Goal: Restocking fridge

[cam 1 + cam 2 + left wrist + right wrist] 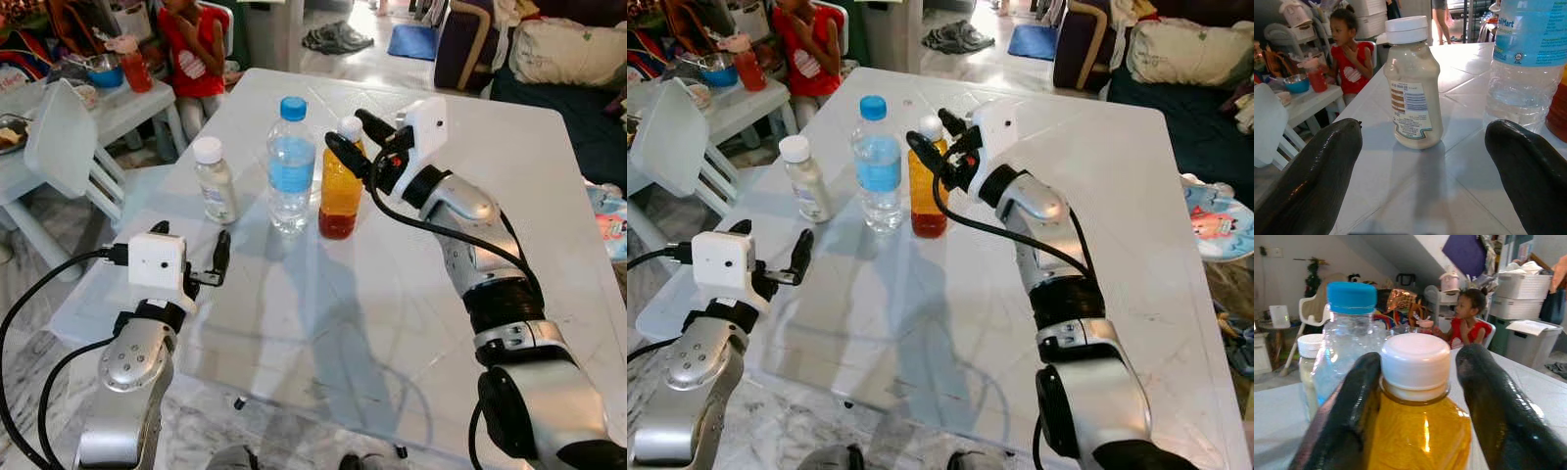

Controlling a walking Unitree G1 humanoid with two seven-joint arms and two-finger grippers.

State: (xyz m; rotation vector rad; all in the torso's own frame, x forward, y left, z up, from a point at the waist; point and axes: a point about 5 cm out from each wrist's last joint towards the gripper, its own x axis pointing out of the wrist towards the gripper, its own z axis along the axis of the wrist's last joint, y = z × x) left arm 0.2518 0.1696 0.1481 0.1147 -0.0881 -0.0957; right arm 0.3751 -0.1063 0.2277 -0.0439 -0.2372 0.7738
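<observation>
On the white tiled counter (411, 323) stood three bottles in a row, close together. One was a small clear plastic bottle with a white cap (214, 180), full of a creamy white stuff. One was a tall clear plastic water bottle with a blue cap (291, 164), nearly full of water. One was a plastic bottle with a white cap (341, 191), full of orange-yellow juice that looked darker red at the bottom. The water bottle was in the middle, with the creamy one on the robot's left and the juice one on its right.

Two pincers were there. The right pincer (1418, 382) was up at the top of the juice bottle. Its two black fingers (1347, 416) were spread apart, one on each side of the white cap. One finger looked like it touched the bottle's neck, and the other was just beside it. It was not squeezing the bottle.

The left pincer (191, 257) hung low over the near left part of the counter, wide open and holding nothing. It pointed at the creamy bottle, which stood a little way off.

Past the counter, a child in a red top (193, 54) sat by a small white table (118, 108).
</observation>
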